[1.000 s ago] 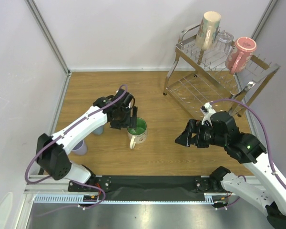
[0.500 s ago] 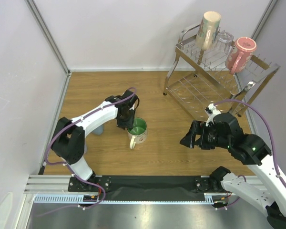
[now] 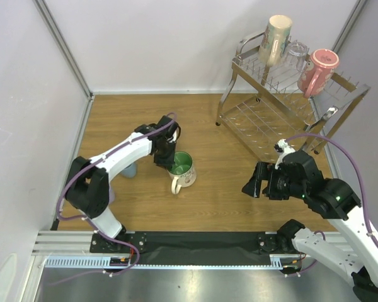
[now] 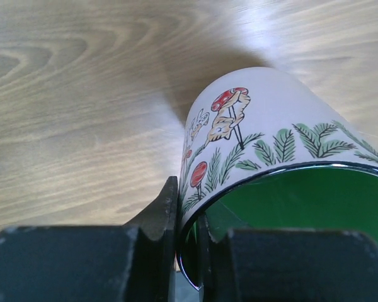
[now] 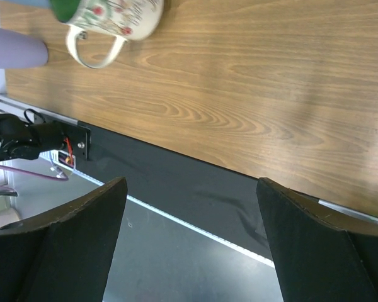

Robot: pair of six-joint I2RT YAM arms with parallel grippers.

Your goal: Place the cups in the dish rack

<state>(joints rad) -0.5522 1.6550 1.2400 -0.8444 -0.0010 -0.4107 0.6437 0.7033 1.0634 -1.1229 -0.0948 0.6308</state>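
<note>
Left wrist view: left tool (image 4: 186, 211) clenched on the white mug (image 4: 271, 126) wall, one finger inside, for lifting.
Mug place: desk (image 3: 113, 119), left of dish rack (image 3: 264, 119).
Right tool (image 3: 257, 180): released, empty.

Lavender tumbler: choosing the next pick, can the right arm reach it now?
Probably not: the lavender tumbler stands far left, beyond the left arm, which with its gripped mug lies between it and the right hand.
</note>
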